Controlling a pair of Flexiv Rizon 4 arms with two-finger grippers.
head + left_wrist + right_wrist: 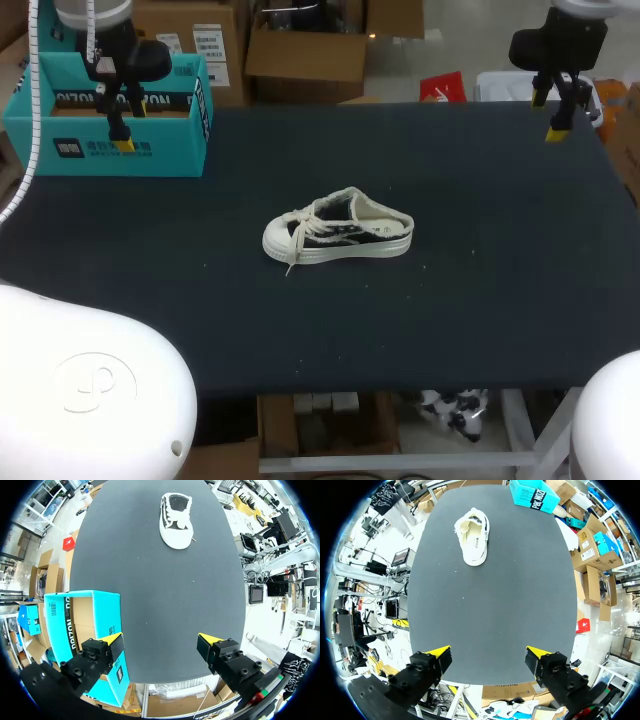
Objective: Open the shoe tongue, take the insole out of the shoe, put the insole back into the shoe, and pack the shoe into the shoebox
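A low canvas shoe [338, 228], with a dark upper, white rubber sole and frayed white laces, sat upright mid-way across the matte dark table [480, 250]. An open teal cardboard shoebox [100, 150] stood at its far left corner. The left gripper [160, 647] hung by the box and the right gripper [489, 657] over the far right corner, both spread wide and holding nothing.

One non-task item here: the bench [480, 320], with a dark matte top running almost edge to edge across the head view. Tiny pale specks [472, 252] are sitting scattered on it, mostly around the middle and toward the near side. Both wrist views are showing the same dark top stretching away, a few specks dotting it there too.
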